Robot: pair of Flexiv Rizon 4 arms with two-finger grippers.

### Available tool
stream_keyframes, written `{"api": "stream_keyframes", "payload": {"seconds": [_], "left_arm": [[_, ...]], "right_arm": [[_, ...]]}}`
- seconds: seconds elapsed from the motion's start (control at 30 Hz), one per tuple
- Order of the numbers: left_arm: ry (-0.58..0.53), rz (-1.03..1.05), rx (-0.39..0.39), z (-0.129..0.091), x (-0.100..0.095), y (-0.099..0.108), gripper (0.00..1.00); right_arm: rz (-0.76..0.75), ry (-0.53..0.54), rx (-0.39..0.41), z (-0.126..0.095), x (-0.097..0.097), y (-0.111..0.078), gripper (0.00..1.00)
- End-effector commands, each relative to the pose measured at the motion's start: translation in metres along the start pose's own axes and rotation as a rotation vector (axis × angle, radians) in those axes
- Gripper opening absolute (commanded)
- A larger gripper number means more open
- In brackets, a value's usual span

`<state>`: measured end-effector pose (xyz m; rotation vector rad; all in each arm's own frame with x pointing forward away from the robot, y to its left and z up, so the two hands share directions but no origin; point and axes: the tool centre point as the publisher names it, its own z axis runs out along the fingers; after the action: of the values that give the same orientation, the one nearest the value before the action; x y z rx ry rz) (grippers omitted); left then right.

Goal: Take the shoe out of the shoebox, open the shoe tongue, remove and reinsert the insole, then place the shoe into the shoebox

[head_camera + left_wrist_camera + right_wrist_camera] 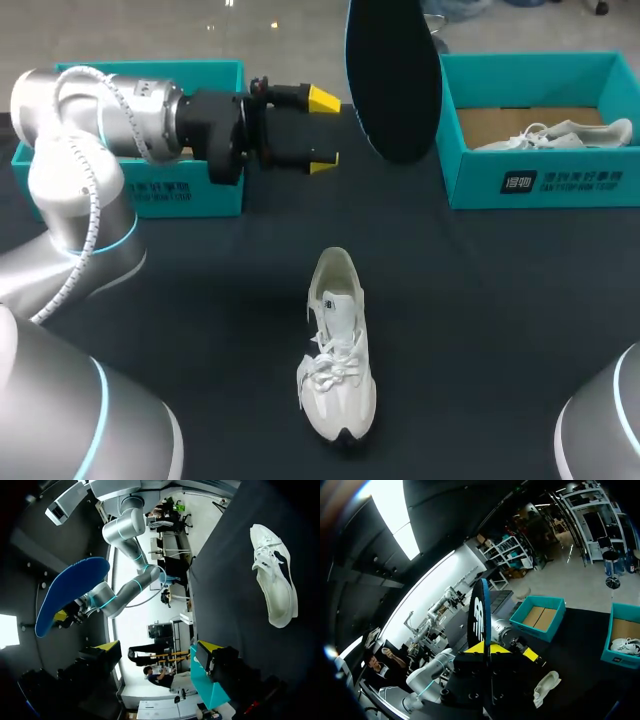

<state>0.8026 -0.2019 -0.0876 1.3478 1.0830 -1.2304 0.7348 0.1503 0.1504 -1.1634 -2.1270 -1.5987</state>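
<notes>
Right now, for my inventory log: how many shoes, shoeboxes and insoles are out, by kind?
Shoes: 2 (white shoe on the table, second shoe in the right shoebox)
Shoeboxes: 2 (left shoebox, right shoebox)
Insoles: 1 (insole)
Total: 5

Head camera above, behind us, faces 12 o'clock down onto table (200, 330). Our wrist cameras ride high, far off; all three share the shoe (338, 350).
</notes>
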Motion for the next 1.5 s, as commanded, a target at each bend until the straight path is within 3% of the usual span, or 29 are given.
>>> {"api": "stream_keyframes", "payload": {"seconds": [0.03, 0.27, 0.5, 0.7, 1.1, 1.17, 1.33, 1.5], "left_arm": [[-0.014, 0.011, -0.006, 0.013, -0.001, 0.009, 1.0], [-0.016, 0.015, -0.013, 0.014, -0.001, 0.009, 1.0], [-0.016, 0.015, -0.013, 0.014, -0.001, 0.009, 1.0], [-0.016, 0.015, -0.013, 0.014, -0.001, 0.009, 1.0], [-0.016, 0.015, -0.013, 0.014, -0.001, 0.009, 1.0], [-0.016, 0.015, -0.013, 0.014, -0.001, 0.009, 1.0], [-0.016, 0.015, -0.013, 0.014, -0.001, 0.009, 1.0], [-0.016, 0.015, -0.013, 0.014, -0.001, 0.009, 1.0]], "right_arm": [[0.001, -0.002, 0.002, 0.002, 0.0, 0.002, 0.0], [0.076, -0.044, 0.012, -0.002, -0.011, -0.009, 0.0], [0.293, -0.134, 0.032, -0.009, -0.058, -0.04, 0.0], [0.423, -0.187, 0.068, 0.002, -0.098, -0.055, 0.0], [0.523, -0.272, 0.016, 0.044, -0.165, -0.052, 0.0], [0.538, -0.291, 0.04, 0.049, -0.176, -0.051, 0.0], [0.574, -0.285, 0.06, 0.057, -0.189, -0.052, 0.0], [0.587, -0.263, 0.08, 0.067, -0.189, -0.053, 0.0]]}}
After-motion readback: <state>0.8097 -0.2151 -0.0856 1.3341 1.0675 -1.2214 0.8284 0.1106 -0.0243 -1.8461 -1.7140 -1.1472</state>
